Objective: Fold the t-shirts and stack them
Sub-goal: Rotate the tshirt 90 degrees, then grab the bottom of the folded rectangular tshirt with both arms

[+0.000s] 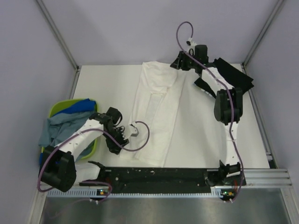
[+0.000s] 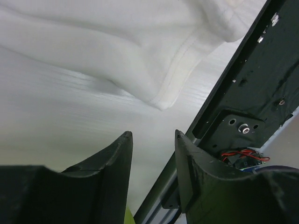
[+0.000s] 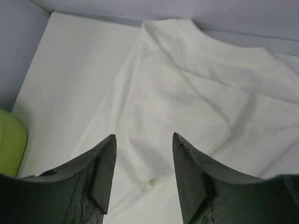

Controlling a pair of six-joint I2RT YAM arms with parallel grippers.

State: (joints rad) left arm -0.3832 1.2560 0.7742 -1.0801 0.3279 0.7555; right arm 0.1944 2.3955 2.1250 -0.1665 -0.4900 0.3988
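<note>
White bench carries a large white cloth t-shirt, seemingly part-folded lengthwise; left tool gapes empty beside its near hem; right tool spread, empty, over its collar; folding under way; next, pinching the near end with both tools.

We see the white t-shirt lying flat in the middle of the bench, folded lengthwise into a long band that runs from the far edge toward the near one. The black t-shirt lies at the far right corner. The bright blue t-shirt and the grey-blue t-shirt sit bunched in the green basket at left.
</note>
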